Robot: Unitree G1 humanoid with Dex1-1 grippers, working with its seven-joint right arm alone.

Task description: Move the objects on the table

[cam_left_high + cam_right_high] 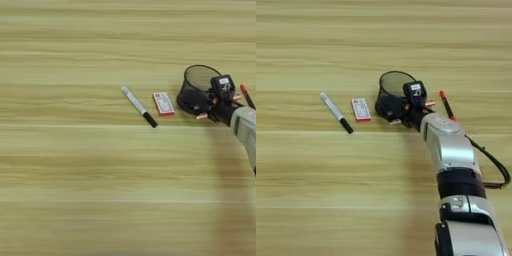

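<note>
so the table (pixel 316 200) is this big pale wood top with long grain stripes and it fills pretty much everything, with all the small stuff bunched in a loose row in the upper middle. as for progress, i'd say nothing looks finished: the task only says to move the objects and there's no obvious spot they're meant to end up, so all i can judge is that the pen cup is the one being dealt with and the rest are lying untouched. the silver right arm (pixel 448 145) comes up from the bottom right, forearm angled up and to the left, wrist right against the cup's right side. the black mesh pen cup (pixel 392 95) looks upright, open mouth up, though the mesh is dark enough that i wouldn't swear to it. the right gripper (pixel 406 110) is pressed in at the cup's lower right, and whether its fingers are clamped on the rim or just resting there i honestly can't tell. left of the cup, close by but apart, is the small red-white flat box (pixel 361 109), then further left the grey-white marker (pixel 336 112) lying diagonal, black cap toward the camera. the red pen (pixel 446 105) sits just right of the gripper
</note>
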